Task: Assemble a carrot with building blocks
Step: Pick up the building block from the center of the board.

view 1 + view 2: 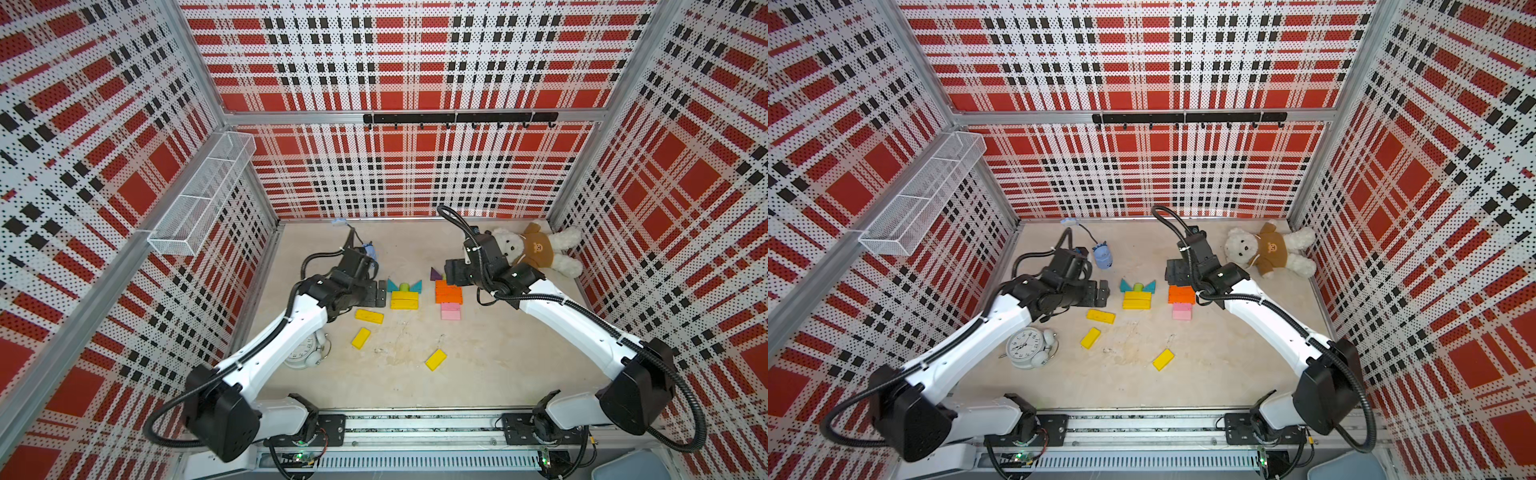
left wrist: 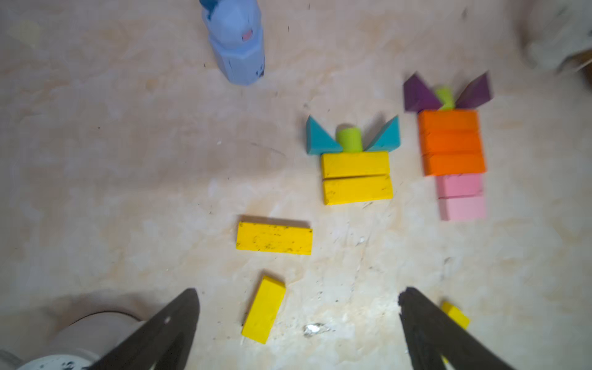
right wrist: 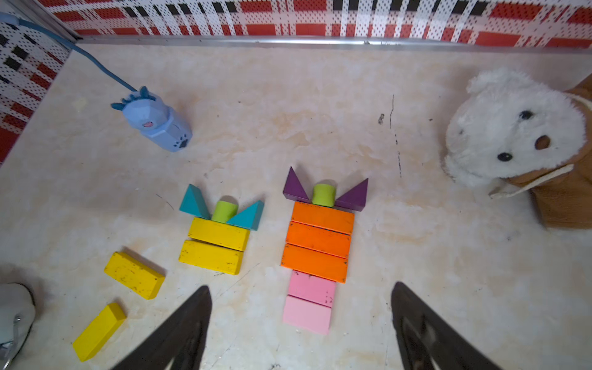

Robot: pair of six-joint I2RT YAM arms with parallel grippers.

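Seen in a top view from the yellow stack: bare table is lying open toward 4 o'clock; loose bars are cluttering 7, clock blocking 8, orange stack crowding 3, bear filling 2.

**Matt Painted Blocks on a Mottled Surface**

The orange bars look like painted wood, matt, with dark chips along their edges. The pink bars touching them are paler, matt, lightly nicked. Just beside the orange bars, the yellow bars wear the same flat paint, speckled with black scuffs. The surface under them is smooth and cream, mottled like stone, scratched. Well apart from the orange bars, the plush bear is fluffy white pile in a brown cloth top. The blue figurine looks like matt moulded plastic. The alarm clock has a smooth white shell.
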